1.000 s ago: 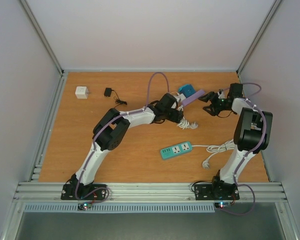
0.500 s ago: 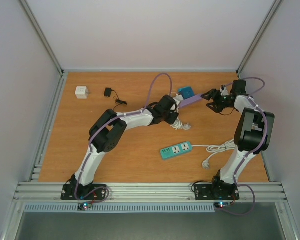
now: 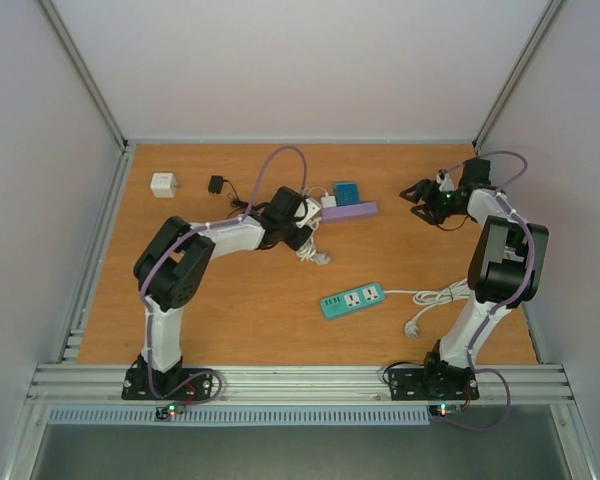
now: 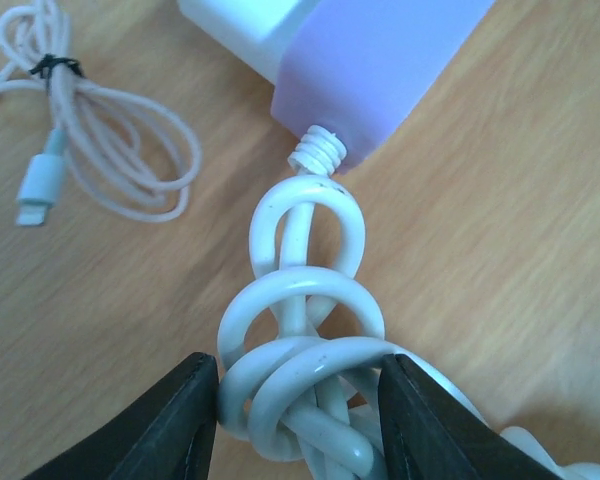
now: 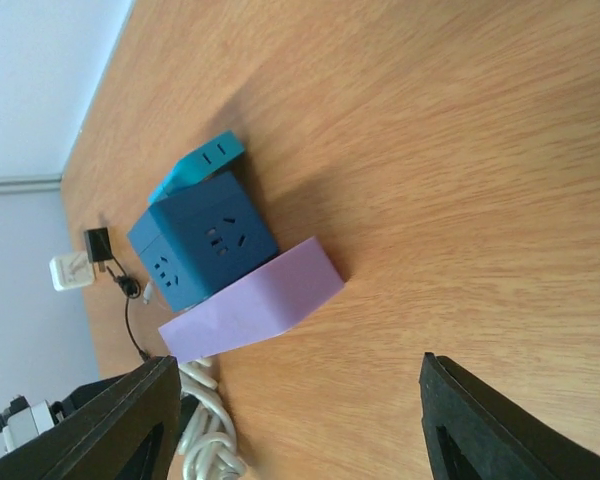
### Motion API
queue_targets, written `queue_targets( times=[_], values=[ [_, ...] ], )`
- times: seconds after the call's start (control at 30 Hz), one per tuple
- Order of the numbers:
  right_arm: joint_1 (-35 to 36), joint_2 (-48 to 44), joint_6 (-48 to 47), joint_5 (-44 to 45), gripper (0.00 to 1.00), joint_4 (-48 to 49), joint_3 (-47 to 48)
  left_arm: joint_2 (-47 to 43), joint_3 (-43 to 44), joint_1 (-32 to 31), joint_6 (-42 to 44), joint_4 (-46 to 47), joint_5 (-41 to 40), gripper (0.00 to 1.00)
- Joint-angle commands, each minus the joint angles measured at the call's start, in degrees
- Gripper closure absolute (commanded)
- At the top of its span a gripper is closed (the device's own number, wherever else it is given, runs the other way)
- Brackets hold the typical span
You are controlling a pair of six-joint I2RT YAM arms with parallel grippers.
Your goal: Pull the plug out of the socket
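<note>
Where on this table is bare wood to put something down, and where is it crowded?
Bare wood lies between the left arm and the teal power strip, and along the back edge beyond the purple power strip. Crowded: around the blue cube socket, coiled cable and left gripper.

You've got a lilac power strip (image 4: 390, 70) with a white plug (image 4: 242, 30) and a white coiled cord (image 4: 300, 350), a dark blue cube socket (image 5: 205, 255), a teal power strip (image 3: 352, 300), all on your orange-brown wood-grain bench (image 3: 245, 305).
</note>
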Motion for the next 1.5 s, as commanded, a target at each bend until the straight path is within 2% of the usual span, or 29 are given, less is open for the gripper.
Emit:
queue_targets(
  times=[0.0, 0.2, 0.43, 0.7, 0.8, 0.93, 1.03, 1.13, 1.3, 1.47],
  values=[
    [2.1, -0.3, -3.2, -1.6, 0.34, -2.3, 2.3, -3.9, -7.6, 3.3, 9.4, -5.8, 2.1, 0.55],
    [5.5, -0.6, -6.4, -2.2, 0.35, -3.7, 1.8, -9.6, -15.6, 7.5, 19.4, -8.0, 4.8, 0.56],
    [9.9, -1.8, -8.7, -3.0, 0.38, -4.6, 1.1, -14.1, -21.0, 14.6, 32.1, -10.2, 7.7, 0.56],
    [17.0, -3.1, -10.9, -1.8, 0.41, -3.5, 0.1, -15.4, -20.1, 21.4, 45.4, -15.4, 12.4, 0.56],
    [18.8, -3.0, -12.2, -1.8, 0.42, -2.9, 0.1, -15.7, -18.2, 22.9, 48.2, -17.9, 14.9, 0.5],
    [20.8, -2.0, -16.5, -2.2, 0.43, -4.7, 2.4, -19.0, -15.3, 23.0, 49.1, -21.3, 22.8, 0.31],
    [22.1, -0.7, -18.2, -2.0, 0.5, -5.8, 4.3, -20.6, -13.0, 22.9, 47.8, -21.3, 28.0, 0.24],
    [23.8, 0.4, -19.1, -1.7, 0.53, -5.9, 5.4, -20.0, -9.5, 22.0, 44.3, -21.4, 31.0, 0.2],
    [27.0, 2.8, -19.1, -1.5, 0.56, -5.7, 7.8, -17.5, -6.7, 19.4, 35.3, -14.8, 31.3, 0.27],
    [29.6, 5.1, -19.6, -0.3, 0.6, -6.1, 10.1, -14.6, -6.1, 17.2, 34.5, -11.5, 31.7, 0.43]
  ],
)
